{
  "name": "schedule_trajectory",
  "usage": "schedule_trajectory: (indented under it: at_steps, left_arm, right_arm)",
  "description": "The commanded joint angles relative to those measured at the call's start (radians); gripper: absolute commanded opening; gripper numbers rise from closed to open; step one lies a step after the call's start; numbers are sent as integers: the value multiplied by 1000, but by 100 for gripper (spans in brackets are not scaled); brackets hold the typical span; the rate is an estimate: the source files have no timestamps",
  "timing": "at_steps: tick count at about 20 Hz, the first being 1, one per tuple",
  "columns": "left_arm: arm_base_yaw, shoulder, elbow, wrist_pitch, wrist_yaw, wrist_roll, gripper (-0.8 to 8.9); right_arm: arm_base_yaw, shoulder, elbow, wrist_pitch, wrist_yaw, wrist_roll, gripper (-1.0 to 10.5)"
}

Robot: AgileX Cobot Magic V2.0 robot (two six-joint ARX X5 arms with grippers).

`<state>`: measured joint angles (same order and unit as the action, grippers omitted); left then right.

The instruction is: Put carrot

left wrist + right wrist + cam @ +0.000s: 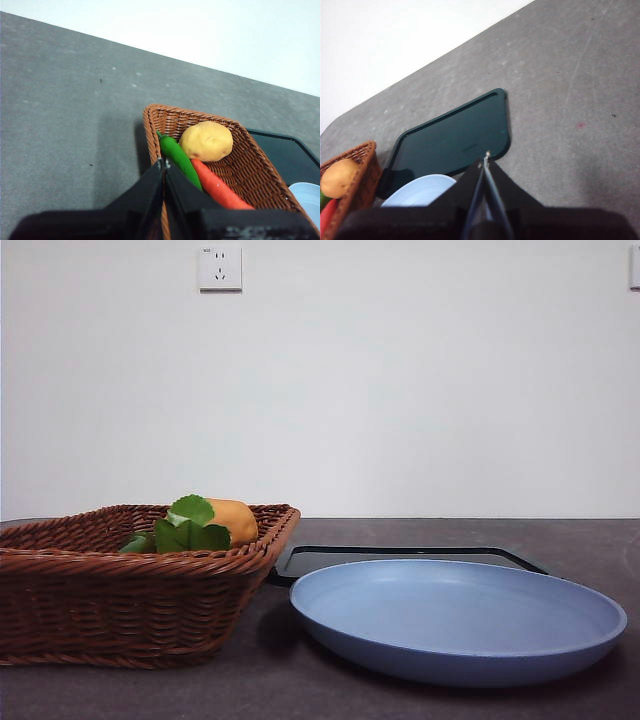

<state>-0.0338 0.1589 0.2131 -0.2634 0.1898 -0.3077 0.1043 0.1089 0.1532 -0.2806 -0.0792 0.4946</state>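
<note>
The carrot (pixel 220 189) lies in the brown wicker basket (pixel 250 170), red-orange, beside a green pepper (pixel 179 157) and a tan-yellow potato (pixel 206 141). In the front view its green leaves (pixel 190 525) show above the basket rim (pixel 130 560). A sliver of it shows in the right wrist view (pixel 326 215). My left gripper (pixel 164 162) is shut and empty, above the basket's near edge. My right gripper (pixel 486 156) is shut and empty, short of the dark tray. A blue plate (pixel 455 615) sits right of the basket.
A dark flat tray (pixel 452 137) lies behind the blue plate (pixel 420 192) on the grey table. The tray also shows in the front view (pixel 400 557). A wall socket (pixel 220 268) is on the white wall behind.
</note>
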Motion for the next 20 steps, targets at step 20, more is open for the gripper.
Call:
schedule_trajectory:
  at_steps: [20]
  left_arm:
    - [-23,768,502,-231,383,230,10]
  right_arm:
    - [1,721,533,-400,-235,-276,17]
